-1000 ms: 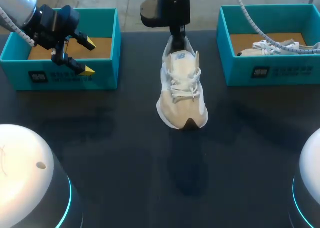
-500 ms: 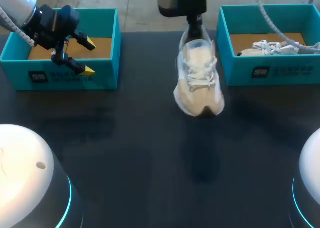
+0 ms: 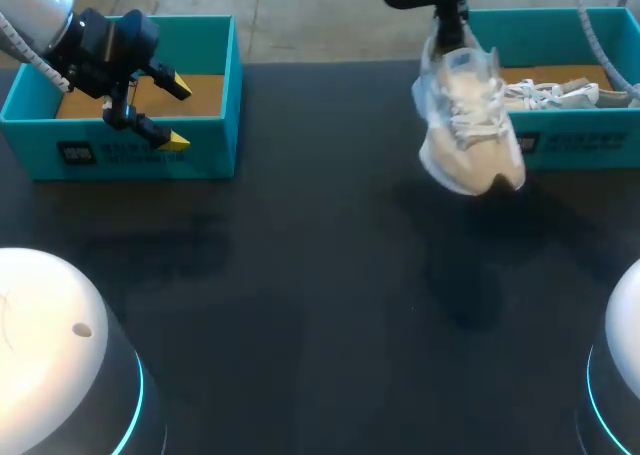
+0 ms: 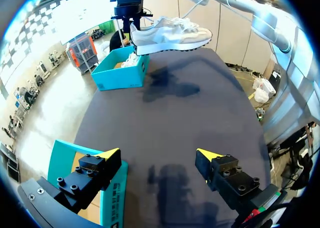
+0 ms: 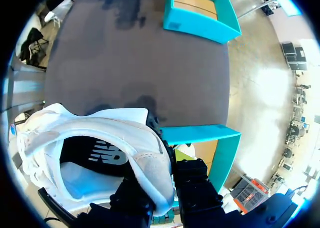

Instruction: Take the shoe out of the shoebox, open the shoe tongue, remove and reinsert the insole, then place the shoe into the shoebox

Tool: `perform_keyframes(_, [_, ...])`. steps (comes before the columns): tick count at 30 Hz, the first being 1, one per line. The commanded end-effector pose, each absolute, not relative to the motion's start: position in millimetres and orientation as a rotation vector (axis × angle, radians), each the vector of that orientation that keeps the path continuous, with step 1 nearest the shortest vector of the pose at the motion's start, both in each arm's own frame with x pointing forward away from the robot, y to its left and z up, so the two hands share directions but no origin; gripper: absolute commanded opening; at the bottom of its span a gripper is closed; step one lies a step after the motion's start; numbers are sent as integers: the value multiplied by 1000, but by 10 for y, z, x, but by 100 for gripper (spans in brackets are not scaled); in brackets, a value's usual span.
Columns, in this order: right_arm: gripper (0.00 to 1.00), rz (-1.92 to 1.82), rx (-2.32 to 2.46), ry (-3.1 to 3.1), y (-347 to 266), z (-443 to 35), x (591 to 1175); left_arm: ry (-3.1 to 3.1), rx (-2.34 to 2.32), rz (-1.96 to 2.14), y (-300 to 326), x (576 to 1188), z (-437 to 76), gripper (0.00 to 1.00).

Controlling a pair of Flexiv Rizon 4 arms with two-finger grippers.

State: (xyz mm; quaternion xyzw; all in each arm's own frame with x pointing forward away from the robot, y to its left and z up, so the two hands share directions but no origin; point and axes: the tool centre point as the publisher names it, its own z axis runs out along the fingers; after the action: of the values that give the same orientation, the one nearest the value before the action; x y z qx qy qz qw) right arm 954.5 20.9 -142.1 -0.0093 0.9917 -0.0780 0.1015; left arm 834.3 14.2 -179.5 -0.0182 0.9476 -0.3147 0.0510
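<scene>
A white and beige shoe (image 3: 465, 125) hangs in the air, toe pointing down and toward me, just in front of the left wall of the right teal shoebox (image 3: 580, 140). My right gripper (image 3: 448, 37) is shut on its heel. In the right wrist view the heel collar (image 5: 150, 173) is pinched between the fingers of the right gripper (image 5: 167, 180), with the dark insole (image 5: 95, 155) visible inside. My left gripper (image 3: 170, 110) stands open over the front wall of the left teal shoebox (image 3: 120, 150). In the left wrist view the left gripper (image 4: 159, 155) holds nothing, and the shoe (image 4: 170, 35) shows far ahead.
A second white shoe (image 3: 555, 95) lies inside the right shoebox. The left shoebox shows only its brown cardboard floor (image 3: 200, 90). Two white domed arm bases (image 3: 50, 345) (image 3: 625, 335) sit at the near corners. The dark tabletop (image 3: 300, 255) stretches between the boxes.
My right arm has carried the shoe from the table's middle to the right, up to the right shoebox's front left corner. The left arm has stayed still.
</scene>
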Motion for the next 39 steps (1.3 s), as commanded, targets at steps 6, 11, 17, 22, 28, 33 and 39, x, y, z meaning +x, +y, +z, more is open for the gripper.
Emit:
perform_keyframes(6, [0, -210, -73, 2919, -285, -1483, 9788, 2885, -56, -954, 144, 8335, -1793, 100])
perform_keyframes(11, [0, -225, -100, 2908, -517, -1504, 9972, 2885, -56, -954, 144, 8335, -1793, 100])
perform_keyframes(17, [0, -225, -105, 2903, -776, -1571, 10181, 2885, -56, -954, 144, 8335, -1793, 100])
perform_keyframes(22, [0, -260, -156, 2890, -947, -1543, 10331, 2885, -56, -954, 144, 8335, -1793, 100])
perform_keyframes(28, [0, -255, -123, 2878, -1138, -1519, 10433, 2885, -56, -954, 144, 8335, -1793, 100])
perform_keyframes(33, [0, -255, -123, 2878, -1138, -1519, 10433, 2885, -56, -954, 144, 8335, -1793, 100])
perform_keyframes(39, [0, -255, -123, 2878, -1138, -1519, 10433, 2885, -56, -954, 144, 8335, -1793, 100])
